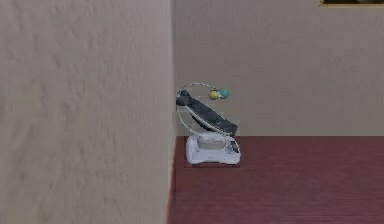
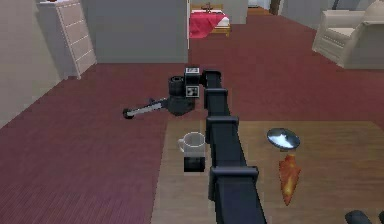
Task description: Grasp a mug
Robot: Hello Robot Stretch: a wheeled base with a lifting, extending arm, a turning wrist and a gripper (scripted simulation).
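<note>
In the forward view, one baby swing with a white base, a dark seat and a thin hoop (image 1: 208, 128) carrying two small balls, one yellow and one teal, stands on the dark red floor (image 1: 300, 180) by a beige wall (image 1: 80, 110).

In the arm side view, one white, upright mug sits on a dark square block on the brown wooden table (image 2: 330, 170), just left of the dark square arm bar (image 2: 228, 150). One round grey disc (image 2: 283, 138) and one orange-brown elongated thing (image 2: 288, 178) lie to the bar's right. The gripper (image 2: 130, 112) reaches out past the table over bare floor, well apart from the mug, holding nothing; how wide its fingers stand cannot be told.
</note>
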